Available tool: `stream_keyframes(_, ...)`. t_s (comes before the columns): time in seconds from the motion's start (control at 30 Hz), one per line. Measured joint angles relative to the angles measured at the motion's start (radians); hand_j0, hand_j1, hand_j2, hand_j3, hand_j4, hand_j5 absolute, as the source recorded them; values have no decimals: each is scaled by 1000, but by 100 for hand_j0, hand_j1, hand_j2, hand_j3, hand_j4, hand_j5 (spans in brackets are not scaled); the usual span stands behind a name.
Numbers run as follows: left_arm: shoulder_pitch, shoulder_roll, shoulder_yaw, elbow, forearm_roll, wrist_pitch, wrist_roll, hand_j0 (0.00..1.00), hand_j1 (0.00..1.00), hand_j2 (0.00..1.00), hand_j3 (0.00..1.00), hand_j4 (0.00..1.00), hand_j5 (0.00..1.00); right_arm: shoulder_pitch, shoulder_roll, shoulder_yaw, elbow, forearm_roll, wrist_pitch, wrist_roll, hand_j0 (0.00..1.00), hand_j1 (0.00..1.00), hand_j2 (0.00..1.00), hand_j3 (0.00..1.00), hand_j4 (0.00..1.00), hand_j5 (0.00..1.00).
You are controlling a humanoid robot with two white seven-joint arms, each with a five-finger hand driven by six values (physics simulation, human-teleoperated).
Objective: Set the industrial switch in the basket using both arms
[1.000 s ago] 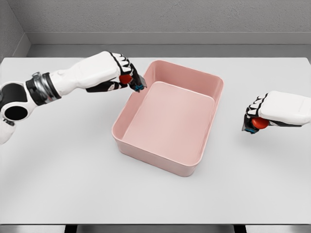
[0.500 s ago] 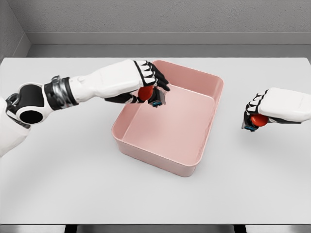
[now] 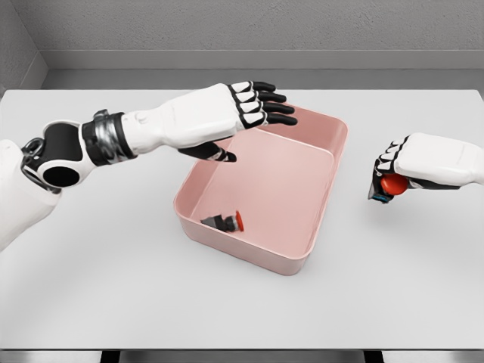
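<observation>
Fingers (image 3: 268, 107) of our left hand (image 3: 246, 106) splay empty over the pink basket (image 3: 318, 242), one switch (image 3: 224, 221) lying inside lower left, while our right hand (image 3: 408, 168) at frame right grips the second switch (image 3: 387, 186), which could clip the rim.

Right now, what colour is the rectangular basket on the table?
Pink; the rectangular plastic basket shows only in the head view.

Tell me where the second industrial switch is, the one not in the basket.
In the head view it is at the right, gripped in the right robot hand: the industrial switch sits above the white table, right of the pink basket.
</observation>
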Motion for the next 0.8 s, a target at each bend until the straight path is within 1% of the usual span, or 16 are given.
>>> stream_keyframes(0.1,2,23,11,1,7,0,2,100,100,100,100,100,100,-9,23,0,18,-3,0,1,42,42,42,42,42,42)
stream_keyframes(0.17,6,58,26,6,24,0,4,100,100,100,100,100,100,-11,32,1,27,-4,0,1,42,42,42,42,42,42)
stream_keyframes(0.43,28,181,59,19,77,0,7,100,100,100,100,100,100,-15,42,0,46,-8,0,1,42,42,42,42,42,42)
stream_keyframes(0.57,28,214,66,28,85,0,8,100,100,100,100,100,100,-25,55,1,47,-16,0,1,42,42,42,42,42,42)
stream_keyframes(0.67,48,230,69,33,88,0,8,100,100,100,100,100,100,-28,72,2,47,-18,0,1,42,42,42,42,42,42)
stream_keyframes(0.8,51,260,70,63,91,0,9,100,100,100,100,100,100,-38,83,3,47,-25,0,1,42,42,42,42,42,42)
